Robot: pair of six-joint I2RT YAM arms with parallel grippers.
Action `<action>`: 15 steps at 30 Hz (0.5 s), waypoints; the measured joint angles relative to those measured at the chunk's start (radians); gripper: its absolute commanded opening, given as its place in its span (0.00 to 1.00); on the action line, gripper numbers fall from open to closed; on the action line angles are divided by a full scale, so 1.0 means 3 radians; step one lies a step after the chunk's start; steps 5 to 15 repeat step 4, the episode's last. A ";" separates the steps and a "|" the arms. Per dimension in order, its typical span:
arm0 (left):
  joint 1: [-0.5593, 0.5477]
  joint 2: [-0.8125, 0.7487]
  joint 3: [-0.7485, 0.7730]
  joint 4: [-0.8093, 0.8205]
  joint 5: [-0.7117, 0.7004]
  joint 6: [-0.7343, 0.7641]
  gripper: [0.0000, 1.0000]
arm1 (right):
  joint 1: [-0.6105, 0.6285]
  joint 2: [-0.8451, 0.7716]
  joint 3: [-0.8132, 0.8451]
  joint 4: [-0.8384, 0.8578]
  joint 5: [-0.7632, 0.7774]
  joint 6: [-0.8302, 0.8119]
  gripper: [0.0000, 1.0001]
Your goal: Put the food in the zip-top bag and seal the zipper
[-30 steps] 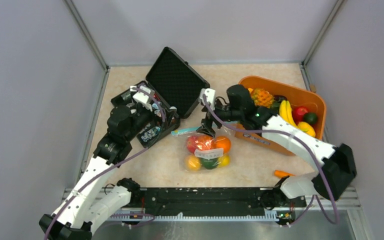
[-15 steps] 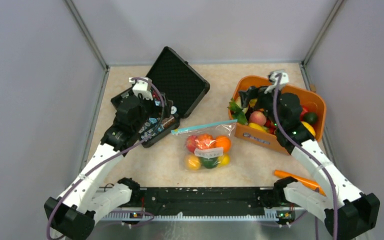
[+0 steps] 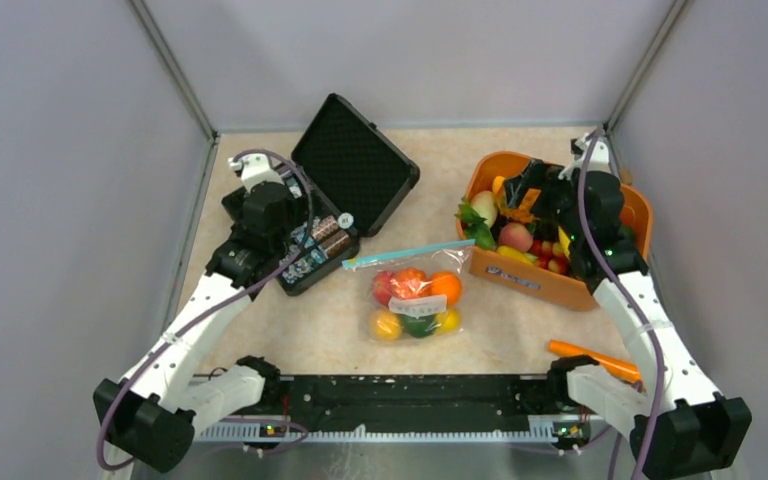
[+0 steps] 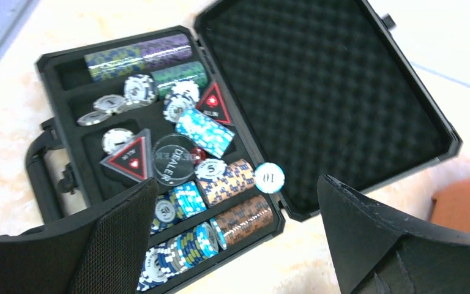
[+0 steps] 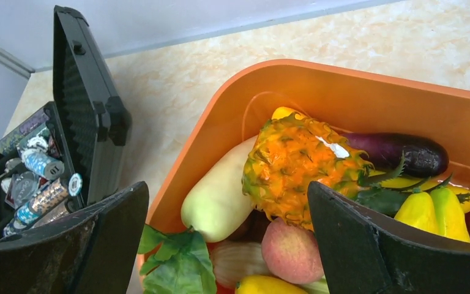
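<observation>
Mid-table, the zip-top bag [image 3: 415, 300] lies loaded with food [image 3: 407, 284], its zipper [image 3: 405, 254] looking flat, sealed or not I can't tell; left gripper [image 4: 235, 202] above the case [image 4: 318, 92], right gripper [image 5: 227, 199] above the basket [image 5: 343, 86], both wide open, empty

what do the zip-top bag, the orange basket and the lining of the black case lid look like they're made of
zip-top bag: thin, clear, flexible plastic with a glossy look; the fruit shows straight through it.
orange basket: probably rigid moulded plastic, smooth with a soft sheen and rounded corners.
case lid lining: looks like black egg-crate foam, matte, with a regular pattern of small bumps.
</observation>
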 measured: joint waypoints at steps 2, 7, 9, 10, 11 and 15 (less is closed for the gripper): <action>0.0000 -0.0034 0.0000 -0.0023 -0.0195 -0.0066 0.99 | 0.0000 -0.0001 0.0000 -0.0004 -0.0022 0.0020 0.99; 0.0000 -0.0060 0.0009 -0.0067 -0.0399 -0.0117 0.99 | 0.0000 -0.0001 0.0000 0.0005 -0.0066 0.0057 0.99; 0.0000 -0.0060 0.0009 -0.0067 -0.0399 -0.0117 0.99 | 0.0000 -0.0001 0.0000 0.0005 -0.0066 0.0057 0.99; 0.0000 -0.0060 0.0009 -0.0067 -0.0399 -0.0117 0.99 | 0.0000 -0.0001 0.0000 0.0005 -0.0066 0.0057 0.99; 0.0000 -0.0060 0.0009 -0.0067 -0.0399 -0.0117 0.99 | 0.0000 -0.0001 0.0000 0.0005 -0.0066 0.0057 0.99; 0.0000 -0.0060 0.0009 -0.0067 -0.0399 -0.0117 0.99 | 0.0000 -0.0001 0.0000 0.0005 -0.0066 0.0057 0.99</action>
